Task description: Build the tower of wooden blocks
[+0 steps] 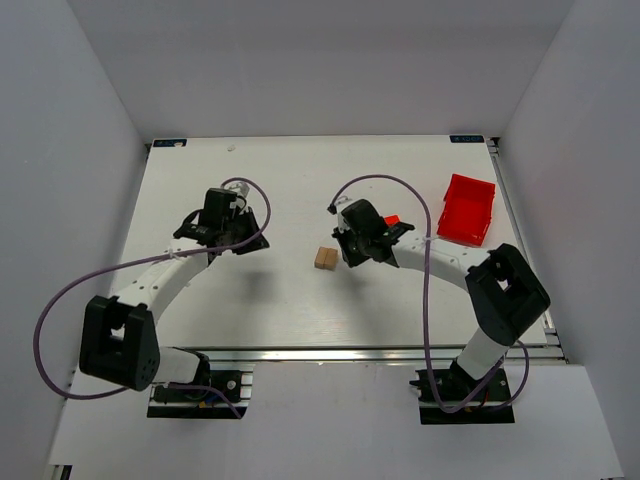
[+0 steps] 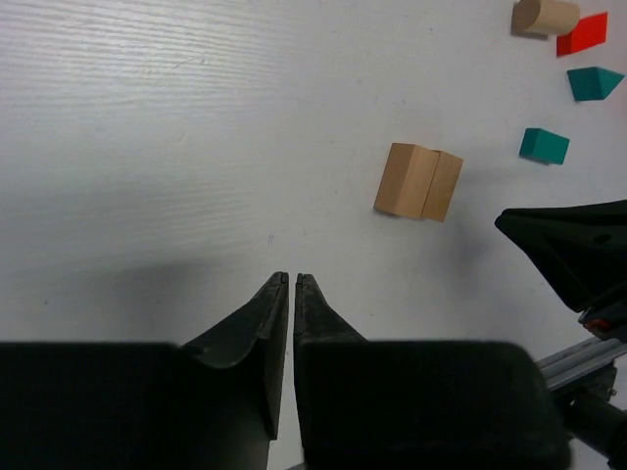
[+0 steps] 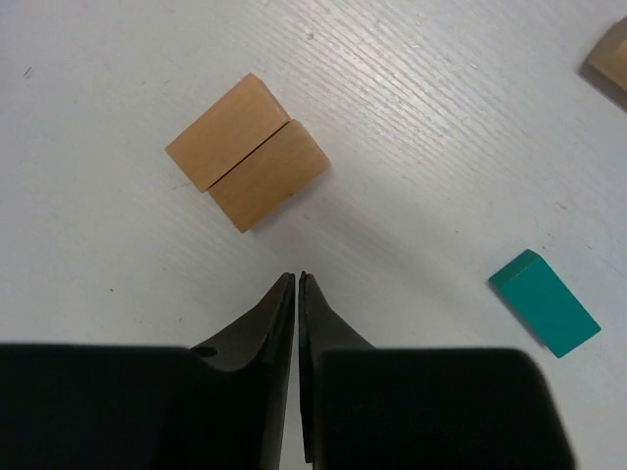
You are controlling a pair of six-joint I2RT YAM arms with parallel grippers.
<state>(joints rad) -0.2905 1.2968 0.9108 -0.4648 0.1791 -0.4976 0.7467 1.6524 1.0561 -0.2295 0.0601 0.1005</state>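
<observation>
Closed and empty, the right tool [image 3: 297, 277] is held near the tan blocks [image 3: 248, 152], laid touching on the worktop [image 3: 441, 117] ahead-left, seam diagonal; the left tool [image 2: 291, 278], likewise closed, is seen farther off.

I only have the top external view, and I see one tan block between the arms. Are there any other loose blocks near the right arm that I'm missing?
Observer: Yes. The left wrist view shows two teal pieces, a teal block and a teal wedge. They lie apart from each other, to the right of the tan block in that view.
Operator: Is either gripper holding anything?
Observer: No. The wrist views show the left gripper and the right gripper both shut, with nothing between the fingers.
</observation>
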